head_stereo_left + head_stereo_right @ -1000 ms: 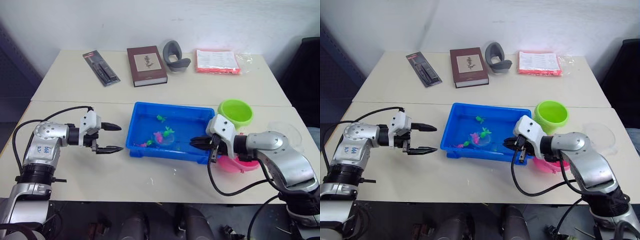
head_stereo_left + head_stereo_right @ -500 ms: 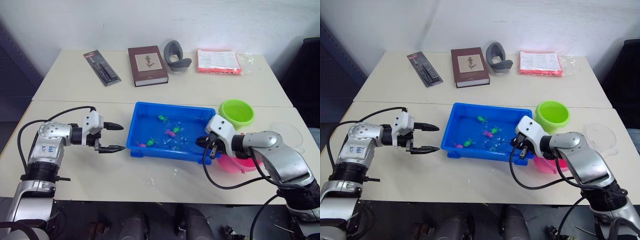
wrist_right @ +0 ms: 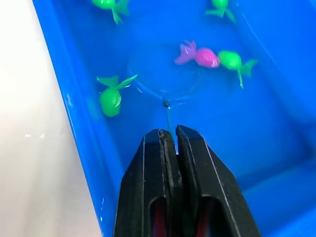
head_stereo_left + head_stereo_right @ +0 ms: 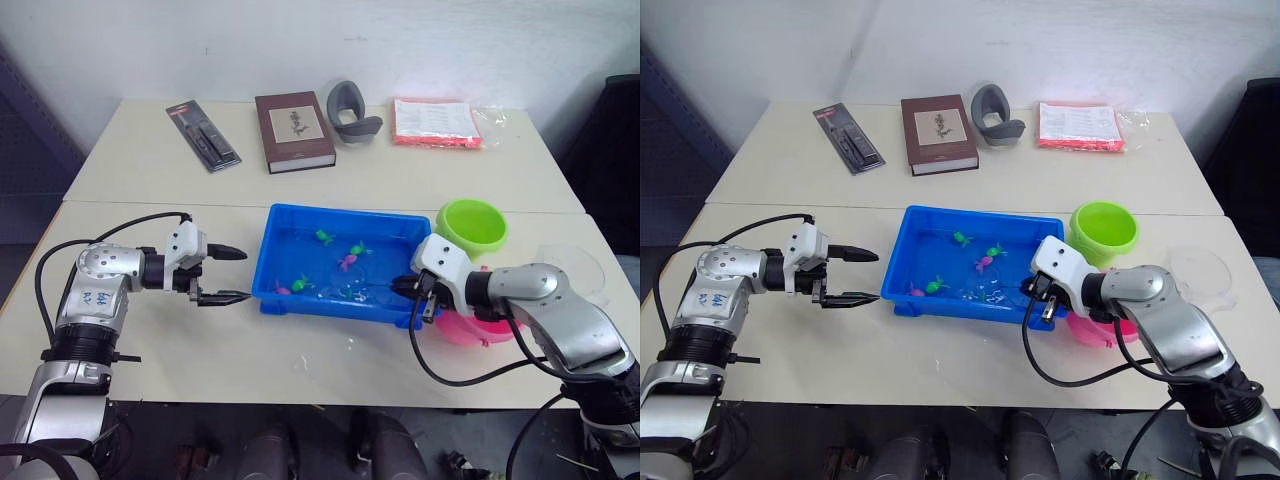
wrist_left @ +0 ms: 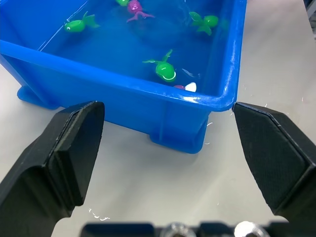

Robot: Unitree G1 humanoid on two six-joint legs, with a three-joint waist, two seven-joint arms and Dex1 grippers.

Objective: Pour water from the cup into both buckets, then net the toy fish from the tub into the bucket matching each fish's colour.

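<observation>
net (image 3: pixel 165 76) in tub (image 4: pixel 275 250) (near rim)

Hardly anything is reading clearly here. Blue handwritten marks are showing on the silver casing of the left arm (image 4: pixel 92 296) at the left of the head view, looking like the digits "64" or "62" with a second scrawl beneath, but they are staying too small to confirm. The brown book (image 4: pixel 293 130), red-edged packet (image 4: pixel 434 122) and blister pack (image 4: pixel 204 135) along the upper frame are carrying print too faint to read.
</observation>
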